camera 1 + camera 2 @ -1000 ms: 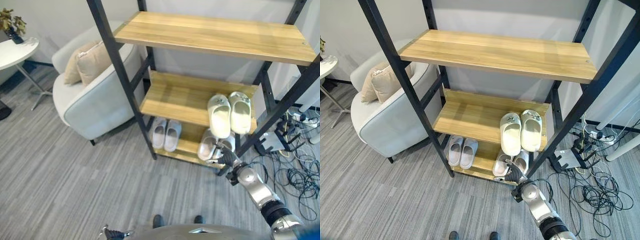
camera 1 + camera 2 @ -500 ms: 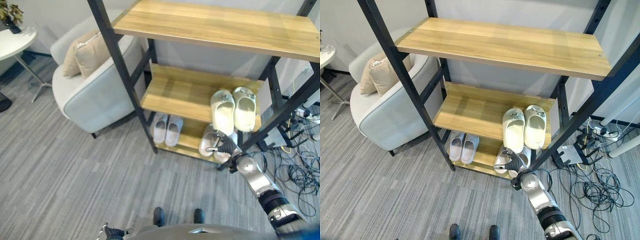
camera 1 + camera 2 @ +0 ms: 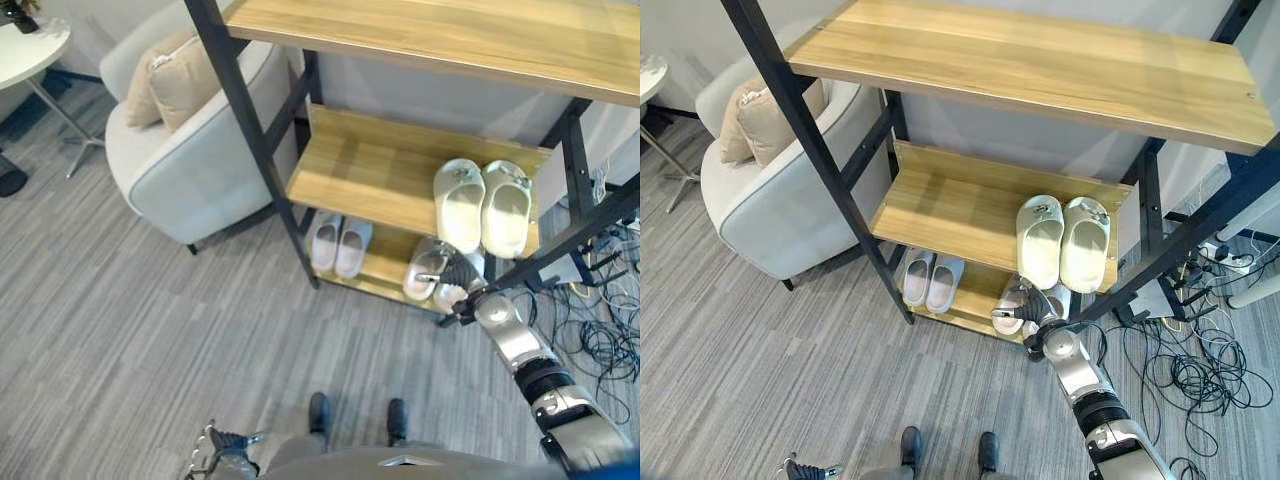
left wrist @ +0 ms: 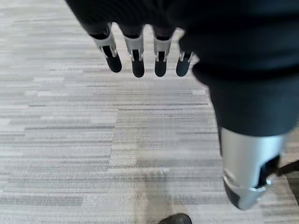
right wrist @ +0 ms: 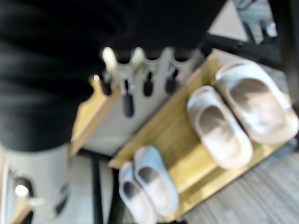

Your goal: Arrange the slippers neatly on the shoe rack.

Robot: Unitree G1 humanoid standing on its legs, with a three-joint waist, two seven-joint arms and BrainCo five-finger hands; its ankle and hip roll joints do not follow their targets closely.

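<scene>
As seen from the left eye view, the right hand point(image 3: 462, 285) reaches under the middle shelf point(image 3: 400, 190) to the grey slippers point(image 3: 430, 275) at the right end of the shoe rack's point(image 3: 250, 150) bottom shelf, presumably to square them up. 2 cream slippers point(image 3: 482, 203) sit paired above; 2 pale slippers point(image 3: 339, 245) sit paired at the bottom left.

Right eye view: same layout, with an armchair point(image 3: 780, 215) beside the rack.

Left wrist view: the left hand point(image 4: 140, 51) hangs relaxed above the carpet point(image 4: 70, 140), idle and holding nothing.

Right wrist view: the right hand's fingers point(image 5: 126, 98) are open and grasp nothing.
</scene>
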